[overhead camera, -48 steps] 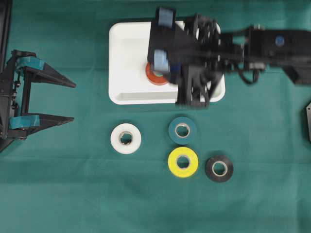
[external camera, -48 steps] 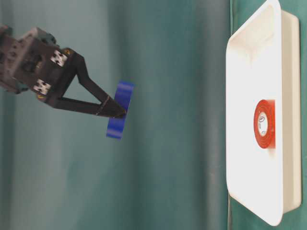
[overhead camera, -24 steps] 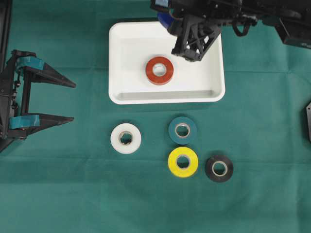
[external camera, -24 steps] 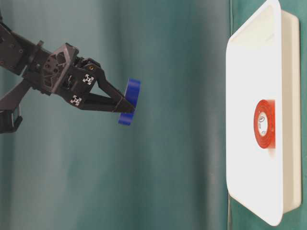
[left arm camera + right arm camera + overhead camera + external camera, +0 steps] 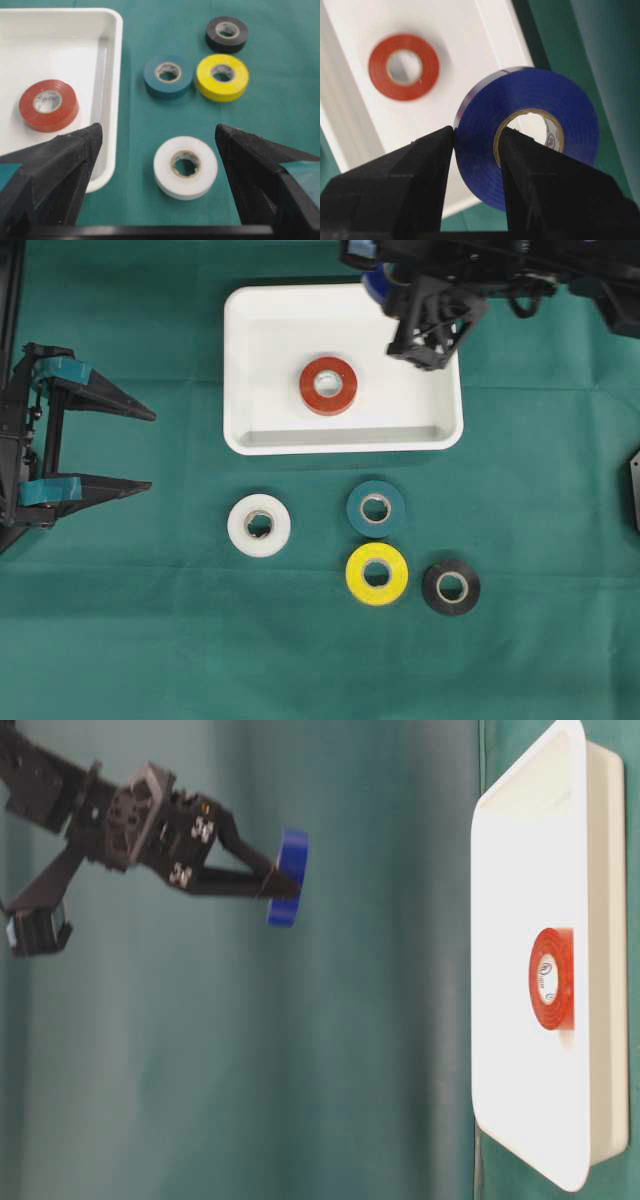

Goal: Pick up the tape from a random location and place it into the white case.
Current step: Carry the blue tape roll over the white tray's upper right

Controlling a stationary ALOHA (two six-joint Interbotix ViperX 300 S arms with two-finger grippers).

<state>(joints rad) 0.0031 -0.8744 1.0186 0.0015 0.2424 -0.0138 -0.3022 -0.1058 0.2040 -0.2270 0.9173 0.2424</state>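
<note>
1. The right gripper (image 5: pixel 476 150) is clamped on the wall of a round blue tape roll (image 5: pixel 535 132), held high above the shallow white plastic case (image 5: pixel 250 340).
2. A red tape roll (image 5: pixel 329 386) lies inside the case.
3. The core's printing is too blurred to read.
4. The left gripper (image 5: pixel 145 450) stands wide apart, holding nothing.

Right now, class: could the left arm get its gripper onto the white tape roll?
Probably yes. The left gripper is open, and the white tape roll lies flat on the cloth right before it, with nothing between; the white case sits off to one side.
</note>
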